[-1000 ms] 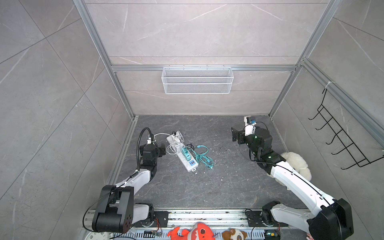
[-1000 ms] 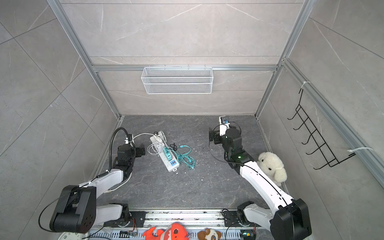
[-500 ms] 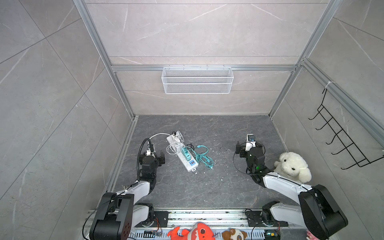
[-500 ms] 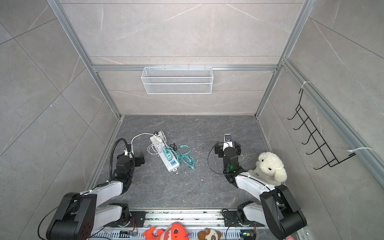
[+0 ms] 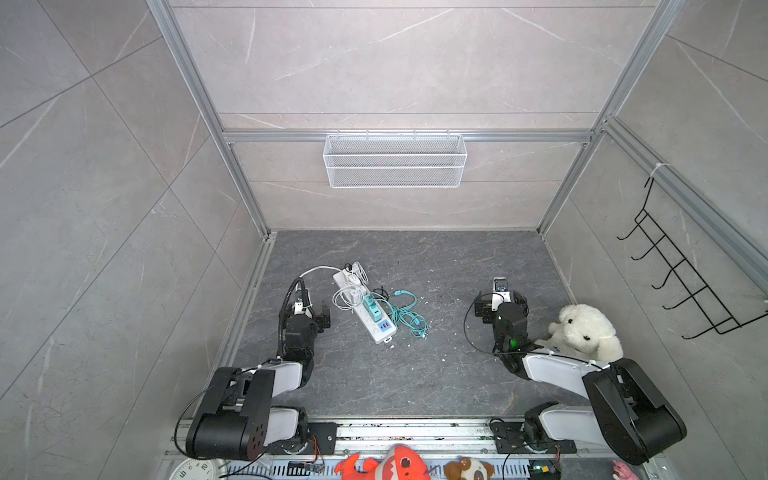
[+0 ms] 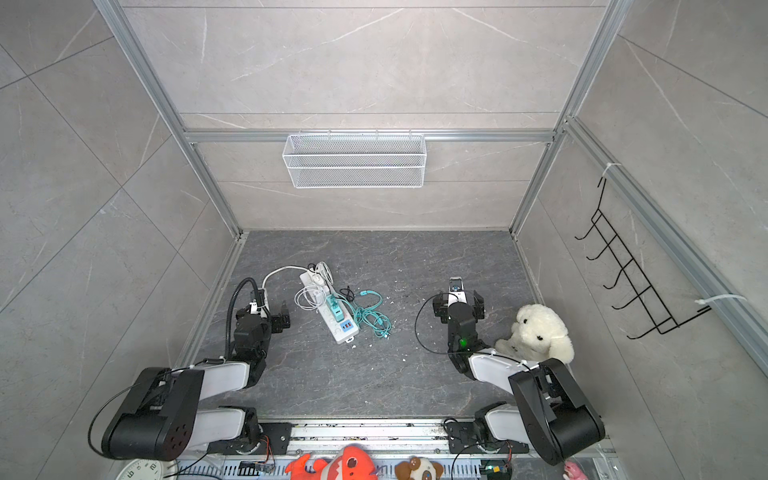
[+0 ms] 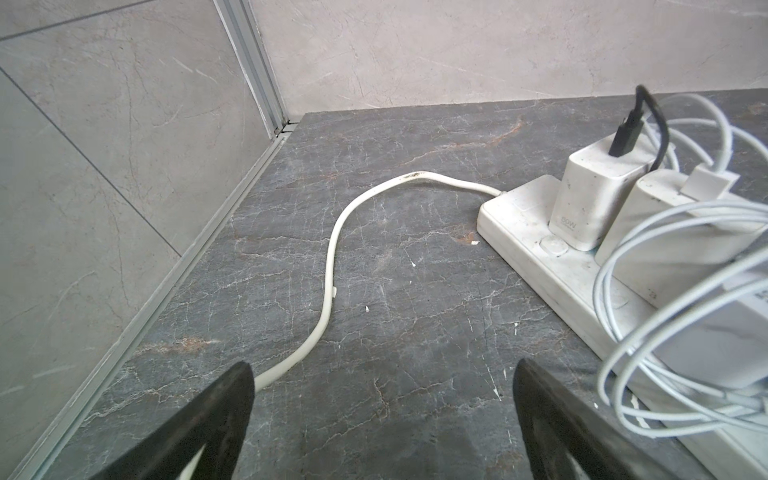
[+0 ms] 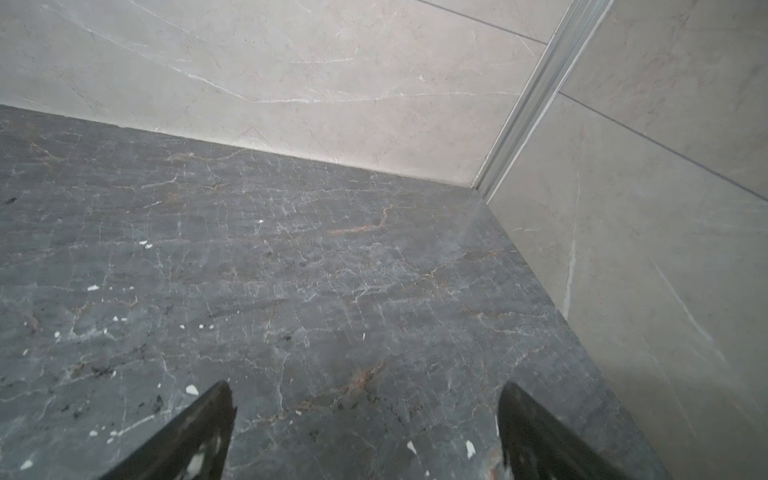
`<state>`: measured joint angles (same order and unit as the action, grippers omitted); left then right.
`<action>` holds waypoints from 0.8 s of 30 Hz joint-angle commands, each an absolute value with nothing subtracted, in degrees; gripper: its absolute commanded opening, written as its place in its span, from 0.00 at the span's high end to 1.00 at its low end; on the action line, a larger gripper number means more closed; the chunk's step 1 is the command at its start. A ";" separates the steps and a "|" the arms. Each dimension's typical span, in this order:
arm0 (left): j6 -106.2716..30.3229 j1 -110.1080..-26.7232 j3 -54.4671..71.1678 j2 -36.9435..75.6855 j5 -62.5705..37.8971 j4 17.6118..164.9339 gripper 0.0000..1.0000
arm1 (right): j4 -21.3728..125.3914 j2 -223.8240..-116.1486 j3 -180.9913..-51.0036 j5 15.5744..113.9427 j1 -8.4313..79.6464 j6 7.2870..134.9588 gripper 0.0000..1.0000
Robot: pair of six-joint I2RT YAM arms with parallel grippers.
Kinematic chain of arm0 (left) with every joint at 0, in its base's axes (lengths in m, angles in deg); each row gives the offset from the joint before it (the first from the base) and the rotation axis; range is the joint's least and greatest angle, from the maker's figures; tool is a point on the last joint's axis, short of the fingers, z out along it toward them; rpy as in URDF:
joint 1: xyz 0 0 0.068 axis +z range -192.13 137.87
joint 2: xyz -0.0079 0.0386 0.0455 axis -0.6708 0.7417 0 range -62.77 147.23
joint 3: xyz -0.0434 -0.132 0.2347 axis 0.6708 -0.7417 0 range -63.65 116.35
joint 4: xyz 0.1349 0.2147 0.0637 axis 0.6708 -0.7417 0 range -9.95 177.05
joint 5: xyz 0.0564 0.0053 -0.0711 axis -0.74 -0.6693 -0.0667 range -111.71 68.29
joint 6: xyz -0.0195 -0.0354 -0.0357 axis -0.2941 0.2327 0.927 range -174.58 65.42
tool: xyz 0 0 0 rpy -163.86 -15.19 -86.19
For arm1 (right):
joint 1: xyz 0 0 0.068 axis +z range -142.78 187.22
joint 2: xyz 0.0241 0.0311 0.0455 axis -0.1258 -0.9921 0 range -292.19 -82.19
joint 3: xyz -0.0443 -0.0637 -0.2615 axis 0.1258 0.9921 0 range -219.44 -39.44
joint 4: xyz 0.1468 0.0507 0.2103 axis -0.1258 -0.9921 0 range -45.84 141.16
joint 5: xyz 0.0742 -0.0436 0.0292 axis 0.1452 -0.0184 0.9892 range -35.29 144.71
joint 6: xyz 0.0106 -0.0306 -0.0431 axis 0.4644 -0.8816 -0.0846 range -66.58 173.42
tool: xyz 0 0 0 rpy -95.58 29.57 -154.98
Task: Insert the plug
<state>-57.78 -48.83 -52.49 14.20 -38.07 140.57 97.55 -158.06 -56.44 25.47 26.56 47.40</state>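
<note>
A white power strip [image 5: 376,328] [image 6: 332,322] lies at an angle on the dark floor, left of the middle. A teal plug [image 5: 371,305] [image 6: 333,304] stands in it, and its teal cable [image 5: 405,318] is coiled beside it. White chargers [image 7: 590,195] sit at the strip's [image 7: 523,232] far end under loops of white cable. My left gripper [image 5: 309,311] [image 6: 269,312] [image 7: 382,368] hovers open just left of the strip and holds nothing. My right gripper [image 5: 500,302] [image 6: 457,303] [image 8: 368,388] is open over bare floor at the right, far from the strip.
The strip's white cord [image 7: 332,266] snakes across the floor by the left wall. A white plush dog [image 5: 586,328] sits by the right wall. On the back wall hangs a wire basket [image 5: 395,160], and a black hook rack [image 5: 685,286] is on the right wall. Small toys [image 5: 390,463] line the front rail.
Both arms have pulled back toward the front rail and folded low. The right gripper came away from the back wall. Both grippers stayed open and empty.
</note>
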 commanded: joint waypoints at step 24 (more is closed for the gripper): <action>-57.85 -45.34 -49.04 22.63 -33.20 146.24 0.00 | 103.37 -169.36 -59.22 41.34 16.19 53.54 0.01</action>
<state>-58.94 -46.18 -51.27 23.68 -34.96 145.84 106.66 -170.21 -58.10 39.57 16.66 52.01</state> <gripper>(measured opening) 0.998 0.991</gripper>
